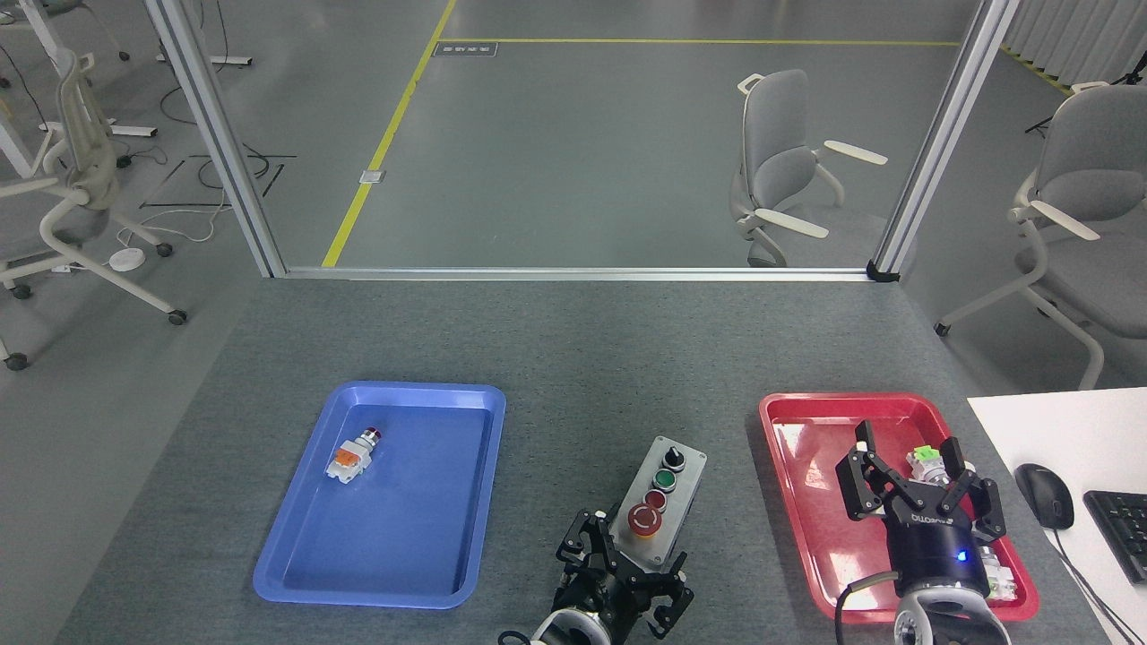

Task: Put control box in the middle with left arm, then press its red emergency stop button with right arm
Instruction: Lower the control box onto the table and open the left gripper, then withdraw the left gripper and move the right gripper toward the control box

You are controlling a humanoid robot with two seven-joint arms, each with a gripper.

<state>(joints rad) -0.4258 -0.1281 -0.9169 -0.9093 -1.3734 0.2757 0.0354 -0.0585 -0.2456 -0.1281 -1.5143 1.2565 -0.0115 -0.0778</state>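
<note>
Left claw (618, 587) sits at the near end of the control box (657, 502), its fingers spread to either side of the box's near corner. Whether they press on the black base or stand just clear, I cannot tell. Right claw (918, 497) hovers over the red tray (789, 421) with its fingers splayed wide and nothing between them.

The control box lies on the bare grey table (582, 358) between the two trays, its long axis running near to far and leaning slightly right. The red emergency stop button (645, 520) is at its near end, then a small red button, a green one and a black knob at the far end.

I judge the box rigid and fairly solid, with smooth sides. Its narrow width suits a grip across the base, low down and away from the buttons. The felt-like top should keep it from sliding under a press.

Nearby, the blue tray (287, 582) on the left holds a small orange-and-white push-button (351, 457). The red tray holds small parts, one with a green top (923, 454), partly hidden behind the right claw. A mouse (1044, 494) and keyboard (1120, 528) lie far right. The left claw itself crowds the emergency stop button, so a press from the right would probably be cleaner once that claw is clear.
</note>
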